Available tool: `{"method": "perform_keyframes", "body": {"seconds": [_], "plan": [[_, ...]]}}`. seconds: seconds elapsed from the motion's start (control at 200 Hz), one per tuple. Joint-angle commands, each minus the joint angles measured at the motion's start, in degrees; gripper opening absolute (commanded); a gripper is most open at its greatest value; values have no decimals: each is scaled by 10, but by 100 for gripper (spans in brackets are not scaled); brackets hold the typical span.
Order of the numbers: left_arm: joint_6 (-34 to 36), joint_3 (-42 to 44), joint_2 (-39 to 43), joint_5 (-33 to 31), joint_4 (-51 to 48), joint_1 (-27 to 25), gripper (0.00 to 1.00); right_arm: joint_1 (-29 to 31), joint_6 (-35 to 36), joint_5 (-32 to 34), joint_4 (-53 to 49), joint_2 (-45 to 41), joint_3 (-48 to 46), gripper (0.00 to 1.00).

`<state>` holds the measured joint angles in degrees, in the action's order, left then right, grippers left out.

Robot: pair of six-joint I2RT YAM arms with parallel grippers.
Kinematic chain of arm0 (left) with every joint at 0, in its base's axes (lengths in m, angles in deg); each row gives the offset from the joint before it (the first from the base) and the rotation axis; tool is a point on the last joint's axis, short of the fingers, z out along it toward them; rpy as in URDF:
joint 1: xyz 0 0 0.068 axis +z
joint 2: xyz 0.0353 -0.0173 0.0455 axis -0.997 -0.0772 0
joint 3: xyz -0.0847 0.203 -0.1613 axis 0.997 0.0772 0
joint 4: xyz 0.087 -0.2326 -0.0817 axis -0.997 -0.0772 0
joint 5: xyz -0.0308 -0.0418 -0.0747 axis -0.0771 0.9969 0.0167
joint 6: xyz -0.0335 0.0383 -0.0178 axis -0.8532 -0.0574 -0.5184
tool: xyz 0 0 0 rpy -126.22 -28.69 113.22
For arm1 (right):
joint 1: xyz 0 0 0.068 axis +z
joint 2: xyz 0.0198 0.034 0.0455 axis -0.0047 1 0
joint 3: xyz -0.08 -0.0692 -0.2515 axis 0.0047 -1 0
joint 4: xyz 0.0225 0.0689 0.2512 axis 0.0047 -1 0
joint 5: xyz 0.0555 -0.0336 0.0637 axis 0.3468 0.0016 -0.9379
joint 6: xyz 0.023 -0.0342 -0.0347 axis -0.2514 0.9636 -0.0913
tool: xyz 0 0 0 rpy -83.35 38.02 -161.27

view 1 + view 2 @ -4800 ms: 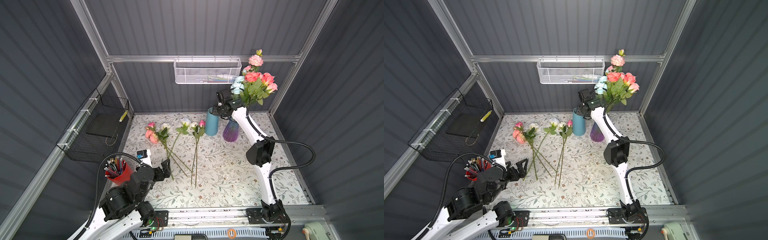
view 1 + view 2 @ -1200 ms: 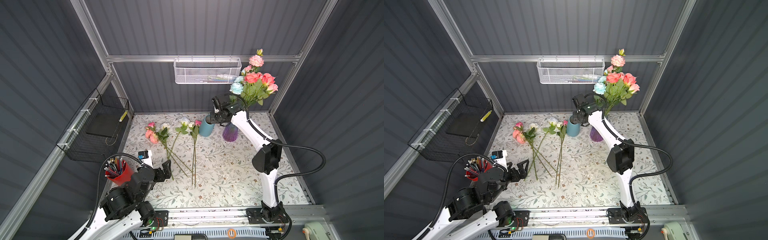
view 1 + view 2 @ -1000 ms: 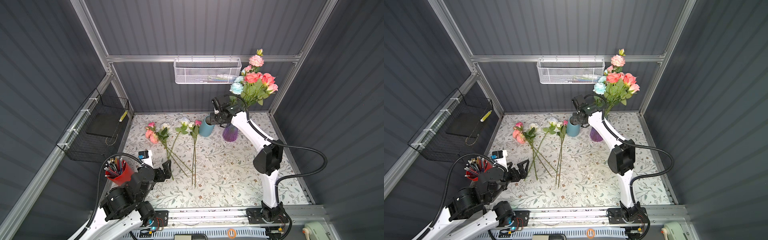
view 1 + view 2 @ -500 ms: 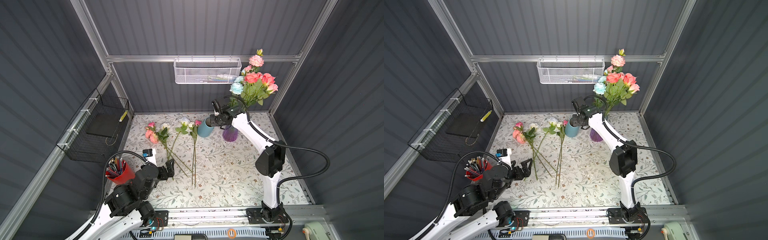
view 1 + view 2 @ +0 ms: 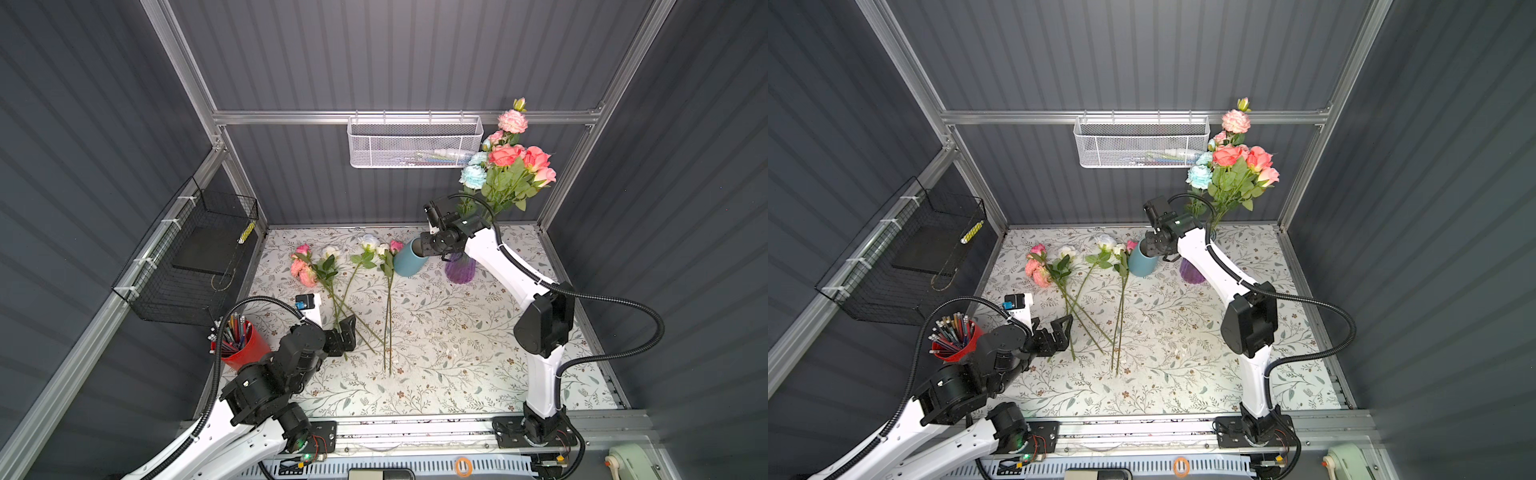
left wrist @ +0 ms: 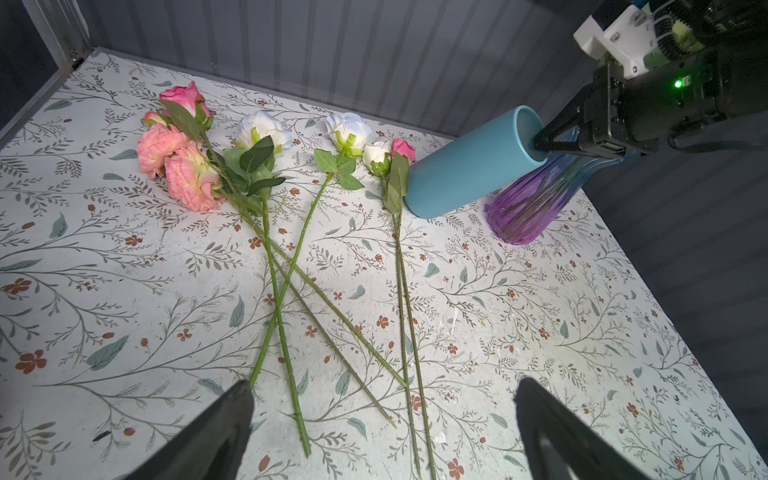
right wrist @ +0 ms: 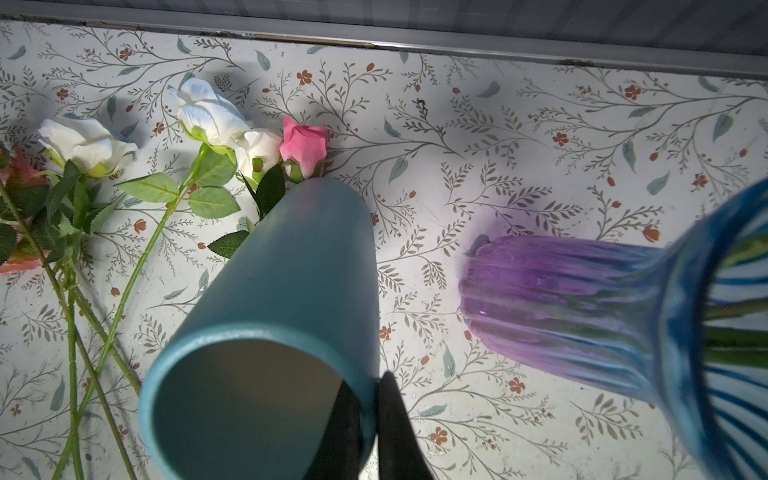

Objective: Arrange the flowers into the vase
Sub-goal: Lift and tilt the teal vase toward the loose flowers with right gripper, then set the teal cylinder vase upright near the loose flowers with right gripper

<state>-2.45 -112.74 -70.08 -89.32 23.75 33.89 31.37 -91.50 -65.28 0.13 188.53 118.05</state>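
**petal_pusher:** What's the right gripper [image 7: 365,386] doing just now?

**yam_fan:** It's pinching the rim of the teal vase [image 7: 291,270], with 1 finger inside the mouth and 1 outside, closed tight on the wall. In both top views that vase is sitting upper middle [image 5: 409,262]. It's tilting, with its mouth leaning right toward the gripper and its base down by the table [image 5: 457,353].

**petal_pusher:** And where are the flowers sitting?

**yam_fan:** They're in 2 groups. The bouquet [image 5: 507,166] is standing in the purple vase [image 5: 459,270], just right of the teal one, with its blooms poking up into the upper right of both top views. The loose flowers [image 5: 332,270] are lying flat on the table, left of the teal vase. Their heads are pointing at the back wall and some stems are crossing each other. A pink bud's leaf is lying right against the teal vase's base [image 6: 399,174].

**petal_pusher:** What about the left gripper?

**yam_fan:** The left gripper [image 6: 382,386] is spreading its jaws wide and gripping nothing. In both top views it's hovering lower left of centre, right by the stem ends, but it's not touching them.
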Motion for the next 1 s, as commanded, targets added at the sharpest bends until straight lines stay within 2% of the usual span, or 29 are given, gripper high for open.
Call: {"method": "perform_keyframes", "body": {"seconds": [0.0,0.53,0.99], "plan": [[15,6,-4,8,20,0,99,11,6,-8,8,-30,-2,0],[28,13,-44,29,73,1,99,17,16,8,-7,-75,-45,0],[26,30,-43,42,89,0,99,37,17,21,-21,-119,-89,0]]}}
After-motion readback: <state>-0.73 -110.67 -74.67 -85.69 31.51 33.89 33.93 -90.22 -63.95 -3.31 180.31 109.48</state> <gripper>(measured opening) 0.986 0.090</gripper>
